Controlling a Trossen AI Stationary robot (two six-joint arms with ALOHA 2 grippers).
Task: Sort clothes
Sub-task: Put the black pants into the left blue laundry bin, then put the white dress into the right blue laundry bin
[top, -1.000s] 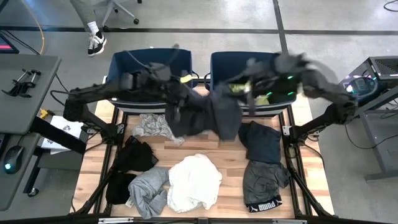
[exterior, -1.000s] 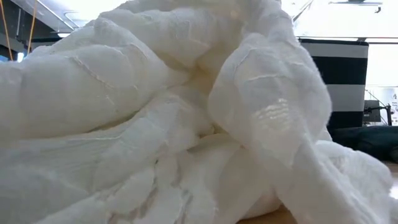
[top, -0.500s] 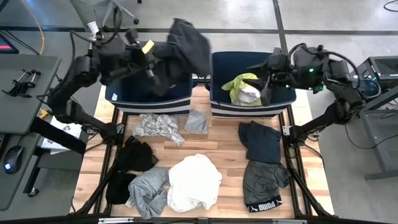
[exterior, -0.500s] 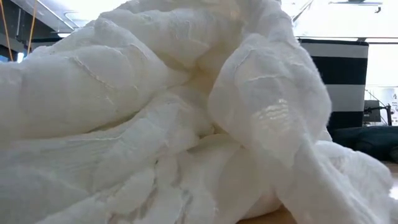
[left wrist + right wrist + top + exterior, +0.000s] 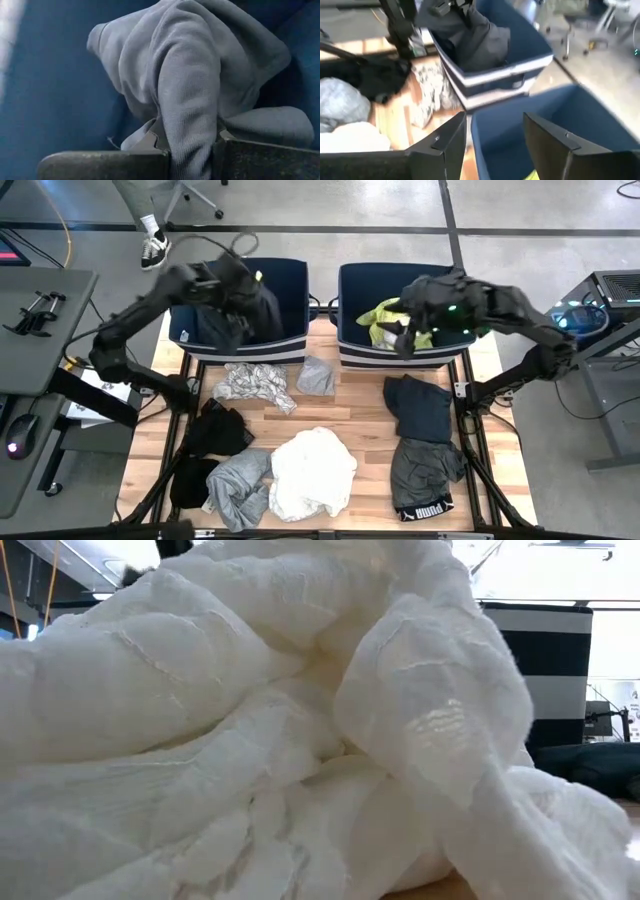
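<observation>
A dark grey soft garment (image 5: 255,308) hung inside the left navy fabric bin (image 5: 290,340), pinched between the fingers of the left gripper (image 5: 190,150). The right gripper (image 5: 492,132) hovered above the right navy fabric bin (image 5: 350,345), fingers spread, holding nothing.

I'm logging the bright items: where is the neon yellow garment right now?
In the high view, the neon yellow garment lies inside the right navy bin, just beside the right claw hovering open over that bin.

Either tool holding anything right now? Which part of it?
Left tool is shut on a fold of the dark grey fabric garment, over the left navy bin. Right tool is open and empty.
</observation>
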